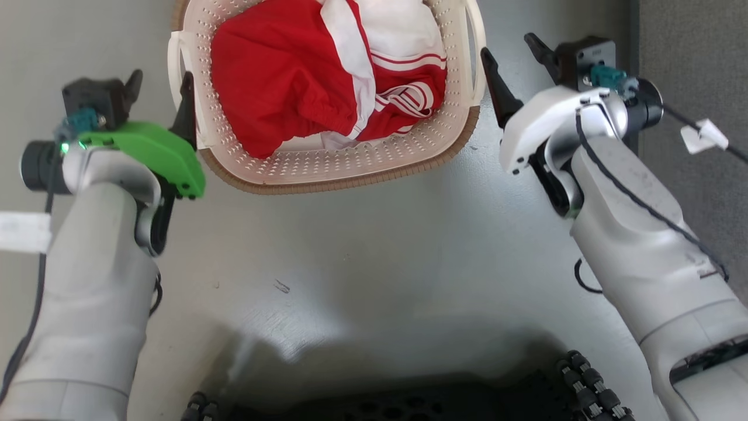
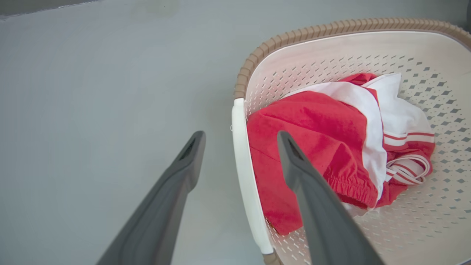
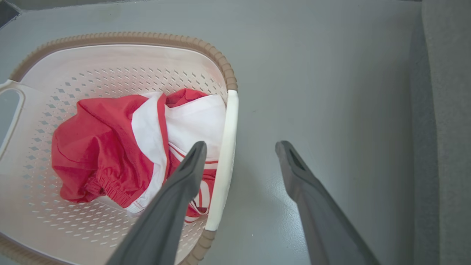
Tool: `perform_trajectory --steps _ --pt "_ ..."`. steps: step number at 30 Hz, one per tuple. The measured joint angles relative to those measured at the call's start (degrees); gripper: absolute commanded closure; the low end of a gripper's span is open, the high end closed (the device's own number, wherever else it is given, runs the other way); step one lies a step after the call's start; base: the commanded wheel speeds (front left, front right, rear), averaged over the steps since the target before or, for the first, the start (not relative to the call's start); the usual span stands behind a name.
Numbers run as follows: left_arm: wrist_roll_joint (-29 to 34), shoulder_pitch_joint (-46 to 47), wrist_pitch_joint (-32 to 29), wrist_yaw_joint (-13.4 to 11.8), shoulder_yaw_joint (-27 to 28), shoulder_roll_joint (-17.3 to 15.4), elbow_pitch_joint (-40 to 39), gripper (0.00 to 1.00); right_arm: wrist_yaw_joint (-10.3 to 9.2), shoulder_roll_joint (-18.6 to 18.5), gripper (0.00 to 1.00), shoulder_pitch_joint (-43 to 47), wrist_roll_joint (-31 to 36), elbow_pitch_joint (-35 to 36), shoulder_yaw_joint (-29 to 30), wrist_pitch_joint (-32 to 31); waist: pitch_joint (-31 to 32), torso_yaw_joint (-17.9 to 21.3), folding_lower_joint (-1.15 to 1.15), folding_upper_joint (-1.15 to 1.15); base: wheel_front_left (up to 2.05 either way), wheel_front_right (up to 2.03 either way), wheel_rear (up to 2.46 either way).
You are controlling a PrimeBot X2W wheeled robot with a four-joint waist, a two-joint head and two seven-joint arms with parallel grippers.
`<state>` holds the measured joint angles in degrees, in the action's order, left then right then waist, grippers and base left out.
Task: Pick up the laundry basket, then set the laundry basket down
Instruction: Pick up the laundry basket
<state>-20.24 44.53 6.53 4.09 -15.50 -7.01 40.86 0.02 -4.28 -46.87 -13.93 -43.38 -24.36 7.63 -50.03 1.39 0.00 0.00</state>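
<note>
The laundry basket (image 1: pixel 327 184) is cream-white and perforated with a brown woven-look rim. It stands on the grey floor at the top middle of the head view and holds red and white clothes (image 1: pixel 292 76). My left gripper (image 1: pixel 162 82) is open, and in the left wrist view (image 2: pixel 241 134) its fingers straddle the basket's white left handle (image 2: pixel 244 173), one finger outside and one over the clothes. My right gripper (image 1: pixel 507 47) is open too. In the right wrist view (image 3: pixel 241 144) the right handle (image 3: pixel 226 147) lies between its fingers.
A darker grey strip (image 1: pixel 689 58) runs along the right side, close to the right arm. My dark base (image 1: pixel 409 403) fills the bottom edge. Bare grey floor (image 1: pixel 350 263) lies between the basket and the base.
</note>
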Motion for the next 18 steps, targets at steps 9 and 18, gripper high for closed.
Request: perform_trajectory --steps 9,18 --pt "-2.2 5.2 -4.9 1.5 0.0 0.3 5.5 0.00 1.51 0.4 0.00 -4.9 -1.5 -5.7 -1.1 -4.7 -1.1 -0.1 0.00 0.00 0.00 0.00 0.00" --pt "-3.5 9.2 -9.3 2.5 -1.0 0.7 10.2 0.00 3.02 0.5 0.00 -8.8 -3.7 -8.9 -2.9 -7.7 -2.5 0.0 0.00 0.00 0.00 0.00 0.00"
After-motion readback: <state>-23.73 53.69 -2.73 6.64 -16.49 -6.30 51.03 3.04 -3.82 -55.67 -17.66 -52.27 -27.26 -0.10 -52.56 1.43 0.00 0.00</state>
